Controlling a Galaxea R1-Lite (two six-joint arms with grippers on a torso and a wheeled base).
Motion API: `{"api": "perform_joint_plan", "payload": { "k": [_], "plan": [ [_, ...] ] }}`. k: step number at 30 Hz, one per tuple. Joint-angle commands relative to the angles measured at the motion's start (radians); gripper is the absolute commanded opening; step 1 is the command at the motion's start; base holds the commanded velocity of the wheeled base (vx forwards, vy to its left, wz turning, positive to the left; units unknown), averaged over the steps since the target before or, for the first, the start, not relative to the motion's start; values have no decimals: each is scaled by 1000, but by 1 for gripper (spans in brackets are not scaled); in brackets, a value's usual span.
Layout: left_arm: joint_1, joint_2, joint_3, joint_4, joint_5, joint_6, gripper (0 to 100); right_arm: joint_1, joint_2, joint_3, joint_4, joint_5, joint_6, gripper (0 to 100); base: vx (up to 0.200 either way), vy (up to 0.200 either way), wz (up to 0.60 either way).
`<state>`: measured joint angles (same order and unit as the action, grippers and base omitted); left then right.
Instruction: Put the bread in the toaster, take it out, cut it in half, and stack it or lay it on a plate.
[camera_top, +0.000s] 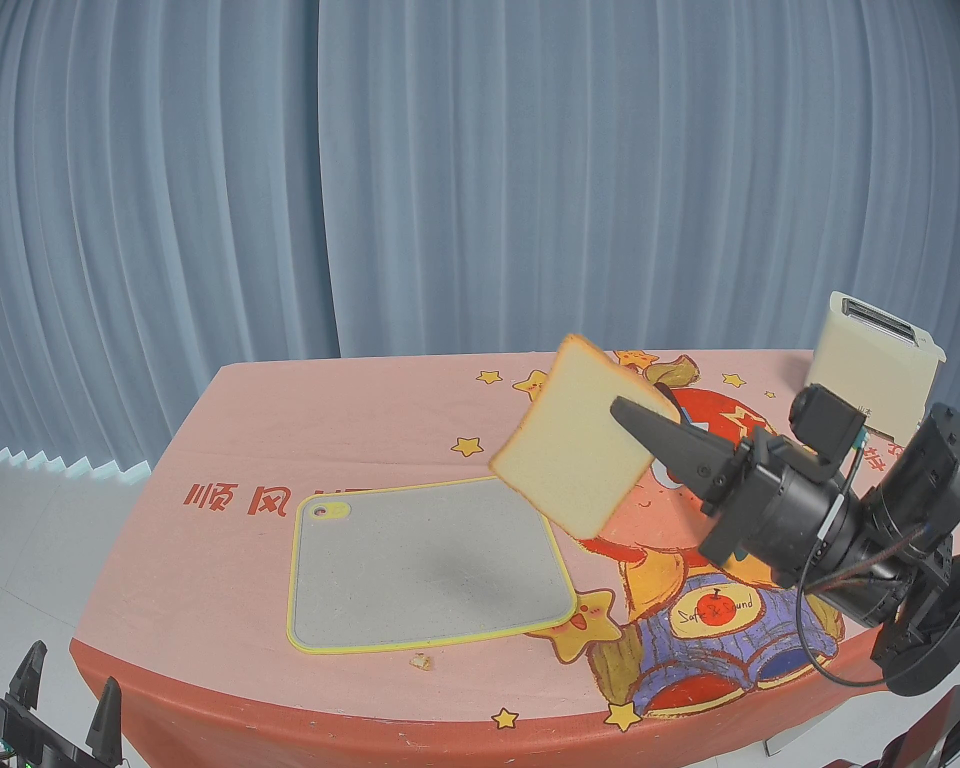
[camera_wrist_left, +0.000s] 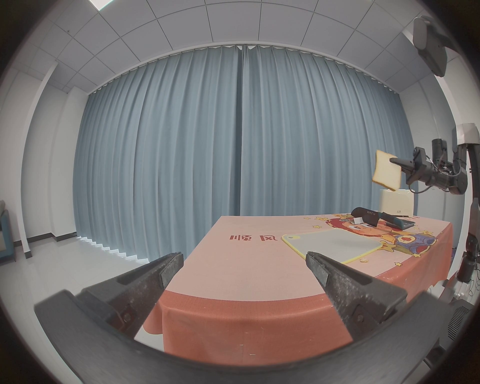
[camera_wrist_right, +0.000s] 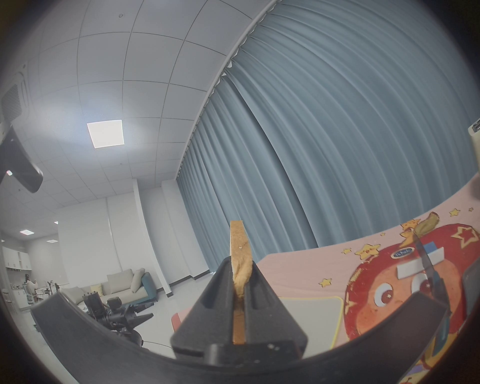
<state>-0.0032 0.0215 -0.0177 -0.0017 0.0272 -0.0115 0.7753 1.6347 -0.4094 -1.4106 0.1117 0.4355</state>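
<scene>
Held aloft by the right gripper (camera_top: 620, 408), clamped down on one crust edge: a square bread slice (camera_top: 575, 450), pale cream on the face, golden-brown along the crust, tilted, hanging clear above the table (camera_top: 300, 420). At 2 o'clock from the grey, yellow-rimmed cutting board (camera_top: 425, 565); at 9 o'clock from the cream toaster (camera_top: 875, 370) on the table's far right corner. Edge-on from the right wrist, thin and tan. At 8 o'clock from the board, off the table's near edge, the left gripper (camera_wrist_left: 242, 262), spread wide around nothing.
</scene>
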Motion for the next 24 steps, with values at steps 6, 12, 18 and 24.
{"api": "perform_joint_plan", "payload": {
  "k": [6, 12, 18, 24],
  "plan": [
    [0, 2, 18, -1, 0, -1, 100, -24, 71, -141, 107, 26, 17, 0, 0, 0, 0],
    [0, 2, 18, -1, 0, -1, 100, -33, 111, -143, 98, 14, 19, 0, 0, 0, 0],
    [0, 2, 18, -1, 0, -1, 100, -41, 175, -197, 98, -4, 120, 0, 0, 0, 0],
    [0, 2, 18, -1, 0, -1, 100, -51, 240, -264, 104, -61, 210, 0, 0, 0, 0]
  ]
}}
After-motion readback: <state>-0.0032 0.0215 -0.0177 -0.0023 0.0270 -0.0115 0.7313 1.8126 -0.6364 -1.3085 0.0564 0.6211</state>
